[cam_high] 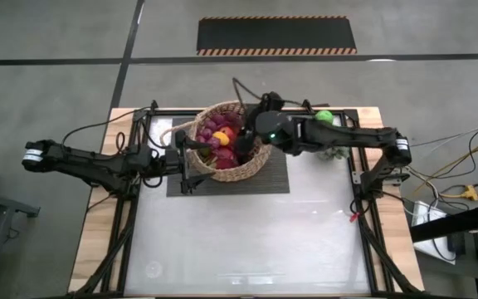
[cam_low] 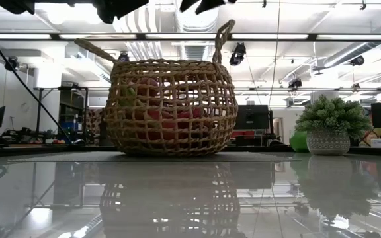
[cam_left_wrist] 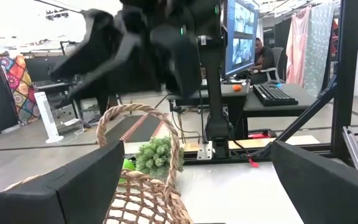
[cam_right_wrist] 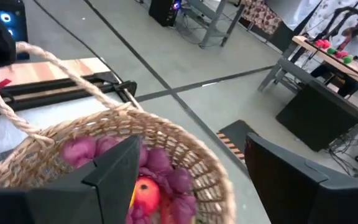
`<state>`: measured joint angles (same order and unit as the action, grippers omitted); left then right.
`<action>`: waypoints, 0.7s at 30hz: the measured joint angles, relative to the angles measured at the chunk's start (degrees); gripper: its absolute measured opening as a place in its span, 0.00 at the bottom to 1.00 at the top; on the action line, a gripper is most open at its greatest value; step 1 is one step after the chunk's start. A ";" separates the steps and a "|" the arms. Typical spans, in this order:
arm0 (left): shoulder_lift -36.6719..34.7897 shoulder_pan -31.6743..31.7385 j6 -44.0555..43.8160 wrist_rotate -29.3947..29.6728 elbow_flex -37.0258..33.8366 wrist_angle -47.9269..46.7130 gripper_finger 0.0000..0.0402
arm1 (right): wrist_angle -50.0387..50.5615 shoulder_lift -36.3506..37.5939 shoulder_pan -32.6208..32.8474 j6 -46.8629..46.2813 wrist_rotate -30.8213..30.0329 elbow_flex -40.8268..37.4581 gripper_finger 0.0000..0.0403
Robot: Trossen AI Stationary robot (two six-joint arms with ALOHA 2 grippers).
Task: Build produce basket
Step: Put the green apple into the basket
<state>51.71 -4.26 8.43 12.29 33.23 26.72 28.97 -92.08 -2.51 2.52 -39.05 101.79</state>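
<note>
The tan woven basket stands on a dark mat at the table's far middle. Its two loop handles stick up. Produce lies inside it: purple grape bunches and a red-orange fruit. My right gripper hovers open above the basket's right half, with nothing between its fingers. My left gripper is level at the basket's left side and open. No loop handle rises between its fingers; I see no touch. A green apple lies at the far right.
A small potted plant stands on the table to the right of the basket, with a green round thing beside it. The near half of the glossy table holds nothing. Black frame rails run along both sides.
</note>
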 joint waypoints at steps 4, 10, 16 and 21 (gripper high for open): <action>0.01 0.01 0.01 0.00 0.00 0.00 0.97 | 5.51 1.43 -1.85 1.08 0.06 5.05 0.67; 0.01 0.01 0.01 0.01 0.00 0.02 0.97 | 19.29 1.48 -11.88 -2.83 0.12 13.49 0.69; 0.01 0.01 0.01 0.02 0.00 0.00 0.97 | 31.89 1.28 -28.53 -10.18 10.91 14.01 0.72; 0.01 0.01 0.01 0.02 0.00 0.02 0.97 | 36.35 1.21 -41.84 -14.51 19.78 8.44 0.77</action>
<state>51.72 -4.25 8.45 12.32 33.23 26.74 65.31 -90.87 -44.35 -12.00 -19.27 110.24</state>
